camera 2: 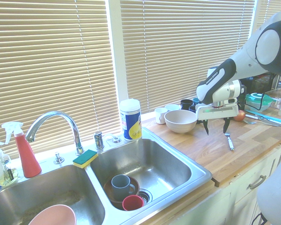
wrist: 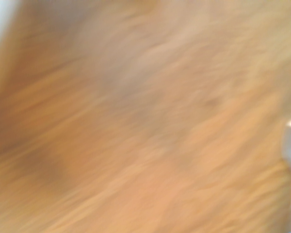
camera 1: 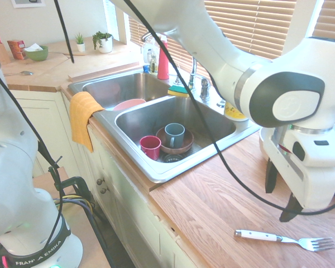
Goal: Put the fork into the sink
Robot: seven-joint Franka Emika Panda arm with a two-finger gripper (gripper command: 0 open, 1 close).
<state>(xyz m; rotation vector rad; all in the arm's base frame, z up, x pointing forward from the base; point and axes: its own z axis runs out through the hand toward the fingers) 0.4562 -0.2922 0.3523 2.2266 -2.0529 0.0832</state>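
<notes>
Wooden counter [camera 1: 223, 206] carries one fork [camera 1: 285, 239], lying flat near its front edge, well apart from the sink [camera 1: 156, 173]. The fork's long axis runs roughly across the counter; the white handle points toward the front edge, the four tines toward the window. The gripper [camera 1: 281, 192] hangs above the counter just beside the fork, its two dark fingers spread wide, holding and touching nothing. The sink has two basins; the nearer holds one grey mug [camera 1: 175, 134], one red cup [camera 1: 151, 147] and one brown bowl [camera 1: 181, 148]. The wrist view shows only blurred wood
</notes>
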